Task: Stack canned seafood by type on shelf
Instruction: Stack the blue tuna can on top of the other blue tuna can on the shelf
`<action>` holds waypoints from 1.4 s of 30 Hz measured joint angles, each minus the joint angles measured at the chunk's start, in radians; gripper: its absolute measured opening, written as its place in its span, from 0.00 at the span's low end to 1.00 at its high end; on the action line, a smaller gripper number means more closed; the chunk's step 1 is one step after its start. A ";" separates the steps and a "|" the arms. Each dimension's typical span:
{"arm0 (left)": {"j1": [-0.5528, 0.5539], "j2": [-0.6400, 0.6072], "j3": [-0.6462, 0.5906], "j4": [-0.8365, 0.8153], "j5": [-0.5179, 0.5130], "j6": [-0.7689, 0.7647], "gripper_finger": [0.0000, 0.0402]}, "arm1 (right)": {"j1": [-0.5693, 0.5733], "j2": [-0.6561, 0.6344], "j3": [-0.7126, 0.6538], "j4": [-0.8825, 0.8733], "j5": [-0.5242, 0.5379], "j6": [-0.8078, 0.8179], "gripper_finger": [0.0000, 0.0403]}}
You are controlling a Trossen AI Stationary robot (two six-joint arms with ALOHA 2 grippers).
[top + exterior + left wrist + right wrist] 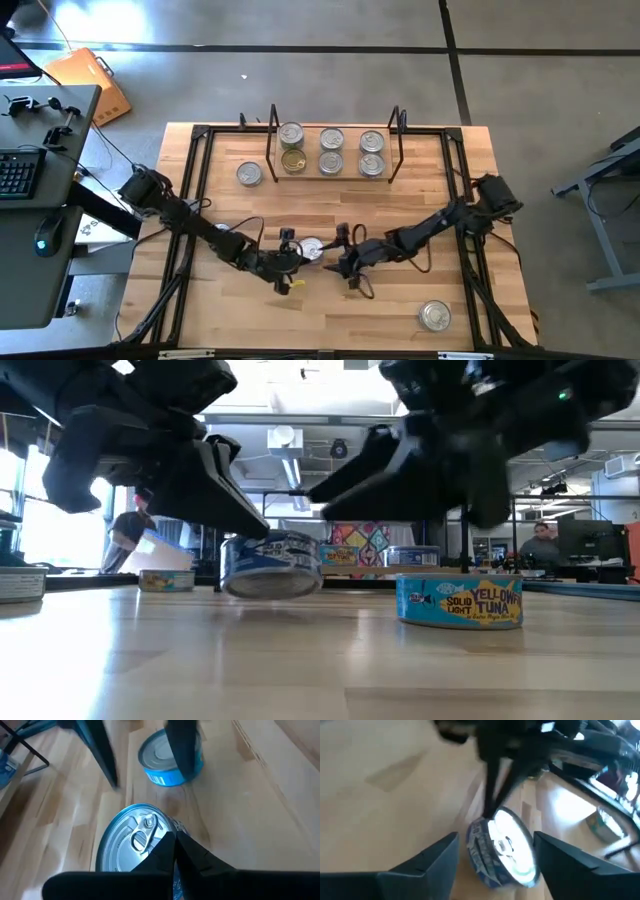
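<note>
Ten cans in view, listed by place in the high view.

- Six cans on the shelf, top centre, in three pairs.
- One can just left of the shelf, on the table.
- One can partly hidden under the left arm.
- One can at lower right, well apart from the rest.
- One centre can, mid-frame, between both grippers. This is the piece in hand.

Tools:
- Left gripper: fingers closed together, tips at the centre can's rim. Whether they pinch the rim cannot be told.
- Right gripper: fingers spread wide to either side of the can, not touching it.

Handling (a judgement): a short, rigid steel can, fairly heavy for its size, with smooth, slippery walls. Likely best taken across the side wall, fingers low and square. A rim pinch looks apt to slip or tilt it.

Views compared:
- Low view alone reads a label, yellowfin tuna, on the near can. It also shows the centre can seemingly just off the wood.
- Left wrist view shows its pull-tab lid.
- Right wrist view shows the clearance beside it.
</note>
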 joint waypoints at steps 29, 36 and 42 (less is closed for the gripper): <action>-0.022 -0.024 0.059 -0.017 -0.195 0.126 0.14 | 0.053 0.030 0.285 -0.688 0.377 -0.007 0.30; -0.046 -0.035 0.063 -0.033 -0.296 0.043 0.22 | 0.023 -0.179 0.285 -0.991 0.523 0.131 0.30; -0.044 -0.031 0.063 -0.034 -0.291 -0.056 0.21 | -0.156 -0.325 0.285 -1.068 0.605 0.144 0.30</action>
